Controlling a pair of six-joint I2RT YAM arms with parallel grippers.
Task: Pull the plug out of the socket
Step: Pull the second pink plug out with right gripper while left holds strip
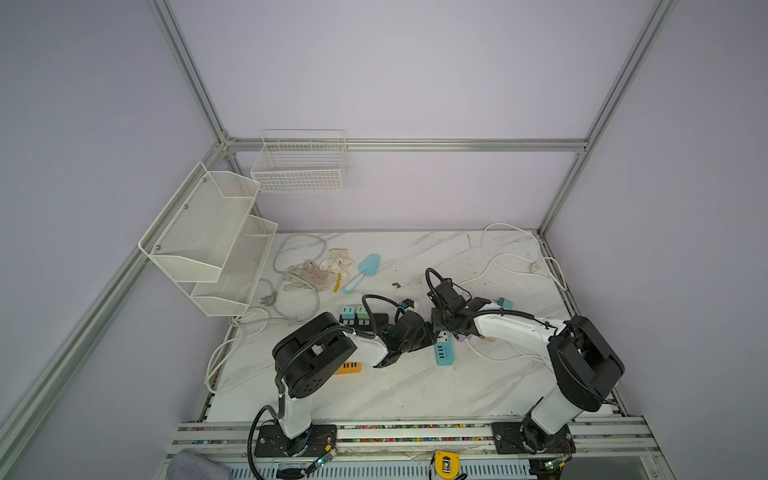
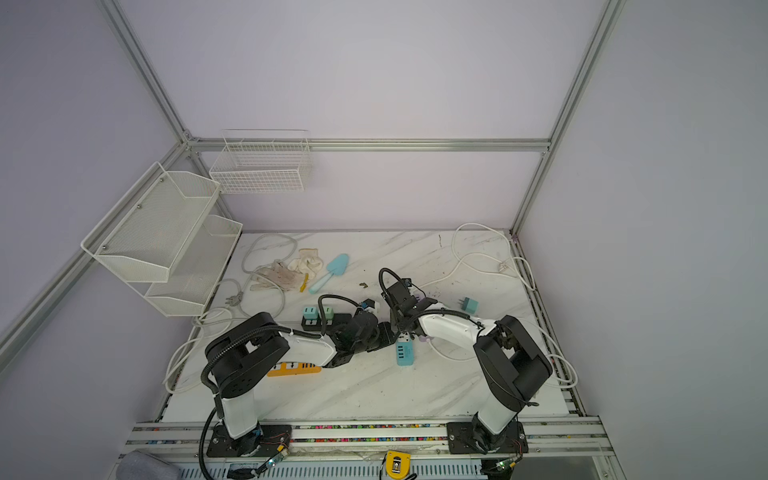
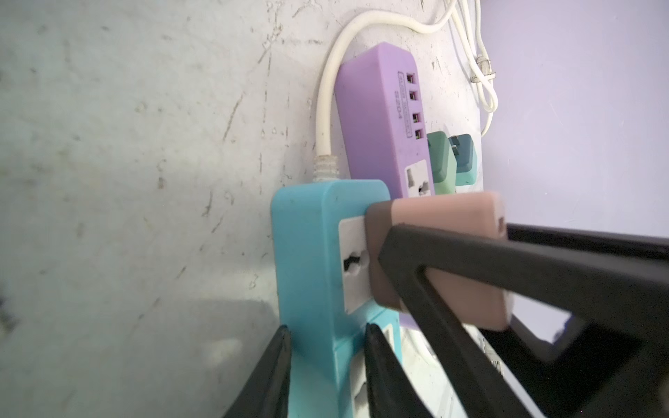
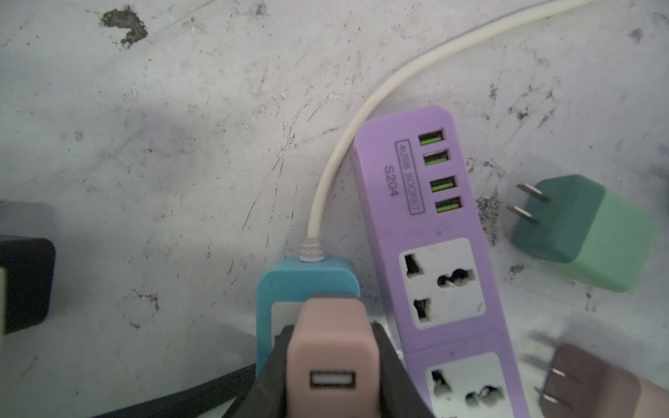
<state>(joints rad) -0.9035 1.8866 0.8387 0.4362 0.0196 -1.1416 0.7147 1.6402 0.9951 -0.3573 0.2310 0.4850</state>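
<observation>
A pink plug (image 4: 331, 343) with a USB port on its end sits in the blue socket strip (image 3: 307, 253), its base against the strip's white face. My right gripper (image 4: 332, 336) is shut on the plug, one black finger on each side. In the left wrist view my left gripper (image 3: 327, 331) is shut across the blue strip's body, just below the plug (image 3: 434, 224). In both top views the two grippers meet over the blue strip (image 1: 444, 353) (image 2: 404, 353) at mid-table, and the plug is hidden under them.
A purple strip (image 4: 434, 224) lies right beside the blue one, with a loose green plug (image 4: 586, 231) and a loose brownish plug (image 4: 593, 380) past it. A black strip (image 1: 361, 318) holding two plugs, an orange strip (image 1: 348, 368) and white cables (image 1: 511, 257) lie around.
</observation>
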